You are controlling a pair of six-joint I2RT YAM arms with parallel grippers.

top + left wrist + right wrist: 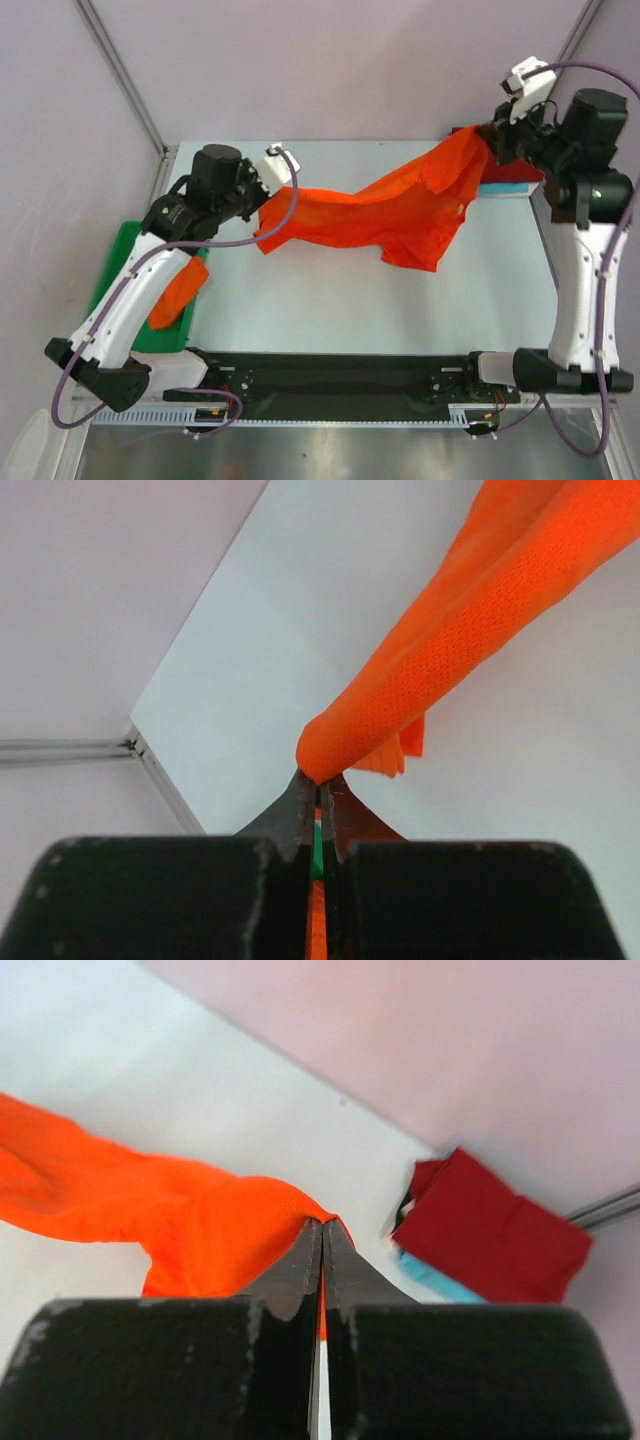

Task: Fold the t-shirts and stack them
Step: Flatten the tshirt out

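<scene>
A bright orange t-shirt (pixel 385 205) hangs stretched between both grippers above the white table (pixel 330 300). My left gripper (pixel 268 188) is shut on its left end, seen as a bunched fold (pixel 420 670) at the fingertips in the left wrist view. My right gripper (pixel 490 140) is shut on its right end (pixel 200 1230), held higher at the far right. A folded dark red t-shirt (pixel 495 1230) lies on a turquoise one (pixel 435 1278) at the far right of the table. Another orange t-shirt (pixel 178 290) lies in the green tray under my left arm.
The green plastic tray (pixel 115 250) sits off the table's left edge. Metal frame posts (pixel 120 70) and pale walls stand close on both sides. A black base bar (pixel 340 385) runs along the near edge.
</scene>
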